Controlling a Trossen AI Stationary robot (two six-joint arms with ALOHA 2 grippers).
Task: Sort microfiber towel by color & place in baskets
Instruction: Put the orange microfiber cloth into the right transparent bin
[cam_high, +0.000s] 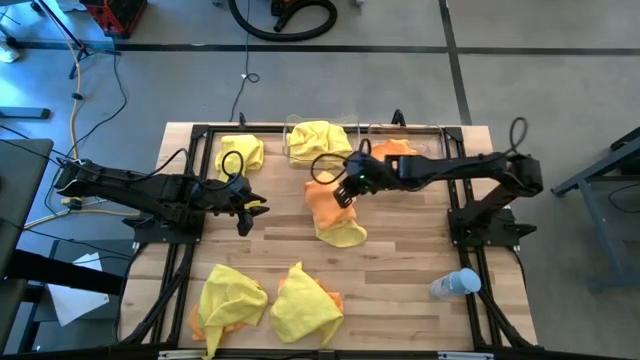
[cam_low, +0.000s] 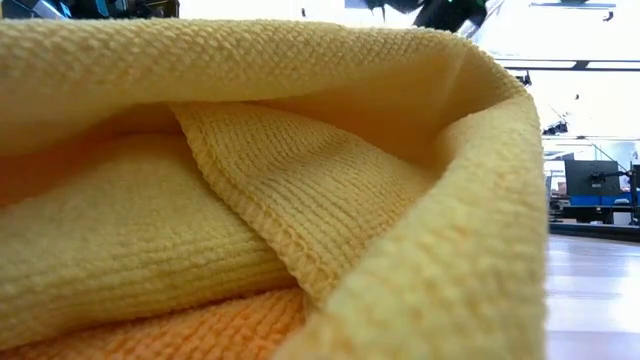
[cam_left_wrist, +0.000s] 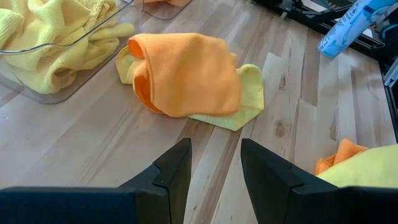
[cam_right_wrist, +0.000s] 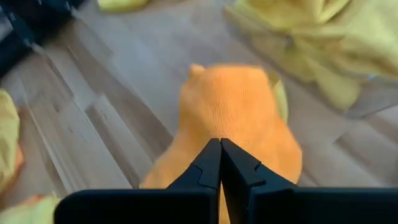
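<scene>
An orange towel (cam_high: 322, 200) (cam_left_wrist: 186, 74) (cam_right_wrist: 233, 118) lies bunched at mid-table, over a yellow towel (cam_high: 345, 236) (cam_left_wrist: 239, 102). My right gripper (cam_high: 345, 190) (cam_right_wrist: 221, 144) hovers shut well above the orange towel's far side. My left gripper (cam_high: 255, 207) (cam_left_wrist: 214, 146) is open, high over bare wood to the left of that pile. Two clear baskets stand at the far edge: one (cam_high: 289, 140) (cam_left_wrist: 68, 59) holds yellow towels, the other (cam_high: 432, 138) an orange one. Another yellow towel (cam_high: 240, 153) lies left of the baskets.
Two yellow towels (cam_high: 232, 298) (cam_high: 305, 305) with orange showing beneath lie near the front edge; one (cam_low: 300, 180) fills the low view. A light blue bottle (cam_high: 455, 285) (cam_left_wrist: 351, 25) lies at the near right. Bare wood spans the table's middle between the grippers and the front towels.
</scene>
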